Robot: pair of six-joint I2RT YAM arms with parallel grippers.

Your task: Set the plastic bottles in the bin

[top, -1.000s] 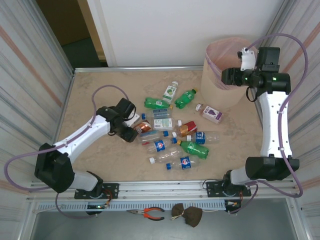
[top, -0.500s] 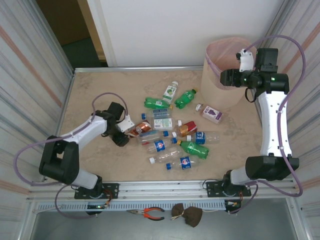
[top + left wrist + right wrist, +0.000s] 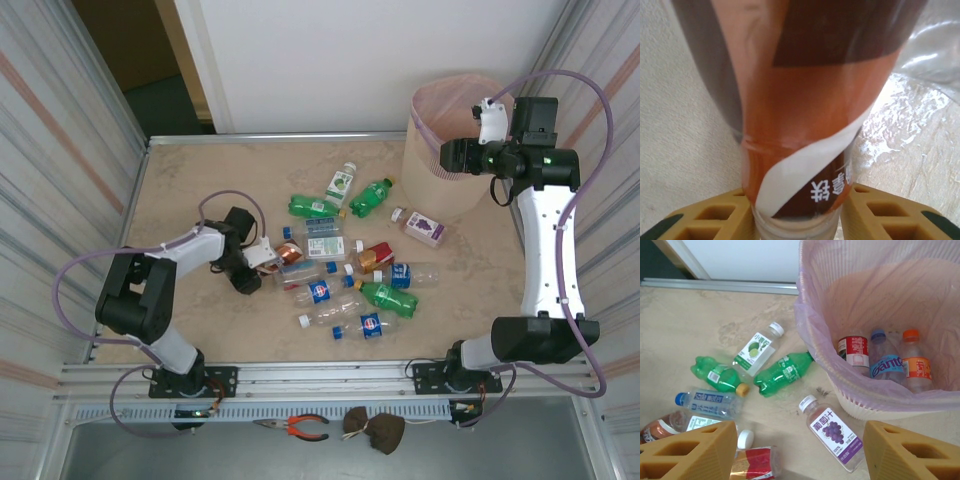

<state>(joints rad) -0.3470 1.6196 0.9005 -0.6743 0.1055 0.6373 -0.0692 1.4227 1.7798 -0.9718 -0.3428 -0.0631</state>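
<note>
Found brown-labelled bottle lying on counter at pile's left edge, clamped at narrow end by left jaws. Judged light, crushable, slippery. Found right jaws open, empty, at bin rim.

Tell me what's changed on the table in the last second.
The left arm folded lower, and the left gripper closed on the brown-labelled bottle at the pile's left edge. The right gripper stayed open over the bin; the other bottles lie unmoved.
</note>
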